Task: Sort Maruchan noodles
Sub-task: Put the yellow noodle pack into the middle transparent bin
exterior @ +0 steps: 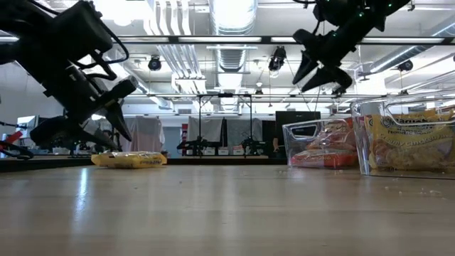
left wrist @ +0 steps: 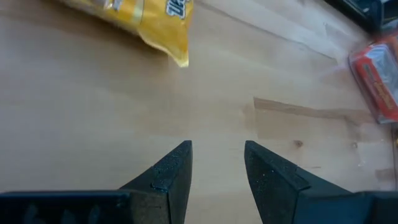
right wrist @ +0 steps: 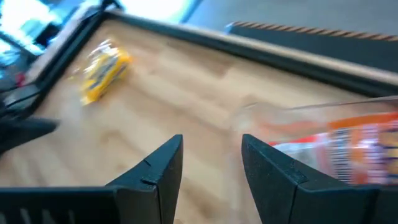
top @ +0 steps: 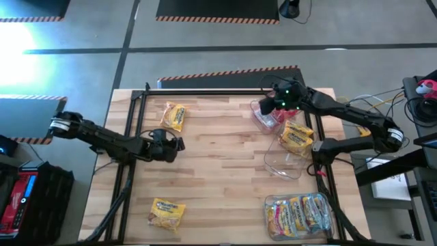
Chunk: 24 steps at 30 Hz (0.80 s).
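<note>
Two yellow Maruchan noodle packets lie flat on the wooden table: one at the far left-middle point(top: 173, 116) point(left wrist: 146, 22) point(right wrist: 102, 73), one near the front left point(top: 167, 213). More packets sit in clear tubs at the right: red ones point(top: 268, 117) point(right wrist: 348, 143), yellow ones point(top: 298, 137), and light blue and yellow ones point(top: 300, 213). My left gripper point(top: 179, 144) point(left wrist: 217, 146) stands open low over bare wood, to the near side of the far yellow packet. My right gripper point(top: 270, 102) point(right wrist: 211, 140) hangs open, high above the red tub, holding nothing.
The near part of the yellow tub is empty. A black metal frame point(top: 205, 91) runs along the table's far and left sides. Bare wood lies in the table's middle.
</note>
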Each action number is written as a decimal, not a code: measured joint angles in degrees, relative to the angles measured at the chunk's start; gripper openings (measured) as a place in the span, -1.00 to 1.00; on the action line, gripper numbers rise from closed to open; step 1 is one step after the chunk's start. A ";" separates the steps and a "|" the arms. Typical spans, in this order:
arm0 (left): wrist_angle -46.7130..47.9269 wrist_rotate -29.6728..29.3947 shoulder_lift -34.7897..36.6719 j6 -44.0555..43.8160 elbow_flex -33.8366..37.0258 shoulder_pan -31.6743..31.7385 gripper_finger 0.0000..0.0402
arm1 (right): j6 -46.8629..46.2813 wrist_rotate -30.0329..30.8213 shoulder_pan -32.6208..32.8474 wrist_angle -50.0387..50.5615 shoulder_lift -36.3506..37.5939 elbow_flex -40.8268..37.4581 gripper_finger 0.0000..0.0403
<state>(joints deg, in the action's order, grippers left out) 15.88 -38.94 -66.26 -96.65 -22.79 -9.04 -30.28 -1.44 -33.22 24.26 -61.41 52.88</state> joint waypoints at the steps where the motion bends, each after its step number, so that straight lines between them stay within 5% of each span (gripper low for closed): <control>1: -0.32 0.58 0.15 1.31 0.00 0.82 -0.35 | -0.39 -0.96 0.82 -0.62 -0.50 -0.01 -0.24; 11: -10.72 7.77 0.79 20.94 0.00 14.08 -0.35 | -3.66 -1.78 8.17 -4.01 -7.42 -0.02 -0.23; 24: -15.37 19.98 0.66 41.24 0.00 38.65 -0.35 | -5.76 -1.58 14.27 -8.99 -10.87 -0.02 -0.31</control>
<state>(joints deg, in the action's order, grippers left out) 0.51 -18.96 -65.60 -55.41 -22.79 29.61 -36.04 -3.03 -18.94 15.26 -72.29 52.86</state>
